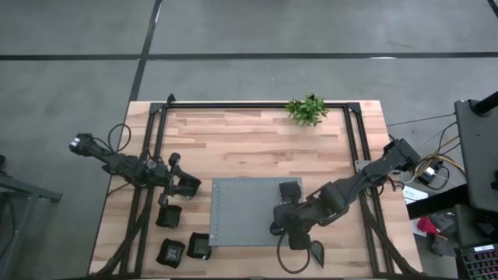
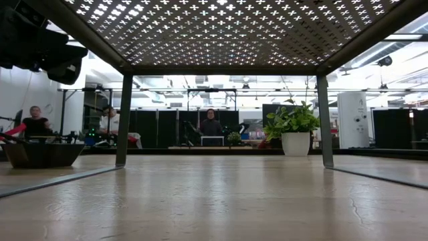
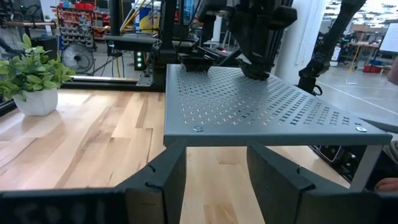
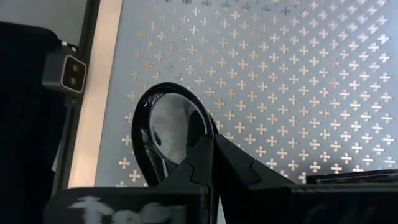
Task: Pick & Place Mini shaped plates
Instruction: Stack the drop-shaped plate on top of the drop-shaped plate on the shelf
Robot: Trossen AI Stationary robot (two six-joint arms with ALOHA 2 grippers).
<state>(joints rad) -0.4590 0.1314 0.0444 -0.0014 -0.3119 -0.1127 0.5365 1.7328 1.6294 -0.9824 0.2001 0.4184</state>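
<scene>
The right gripper (image 4: 214, 149) is clenched on the rim of a glossy black teardrop plate (image 4: 171, 134), held above the grey perforated stand (image 4: 298, 74) — the plate is seen tilted against the fingers in the right wrist view. In the high view this gripper (image 1: 282, 225) sits over the stand's (image 1: 241, 218) near right edge. One small black square plate (image 1: 289, 189) rests on the stand close to the right arm. Another teardrop plate (image 1: 317, 251) lies on the wooden table (image 1: 233, 148) just off the stand's near right corner.

The left gripper (image 1: 187, 185) is at the stand's left edge, fingers (image 3: 168, 180) partly open and holding nothing; through them the stand's raised edge (image 3: 261, 118) is seen straight ahead. Three more black plates are grouped on the table by the stand's near left corner — one (image 1: 169, 216) just below the left gripper, two (image 1: 171, 252) (image 1: 199, 246) side by side nearer the table edge.

A small green plant (image 1: 306, 110) stands at the far edge of the table.
</scene>
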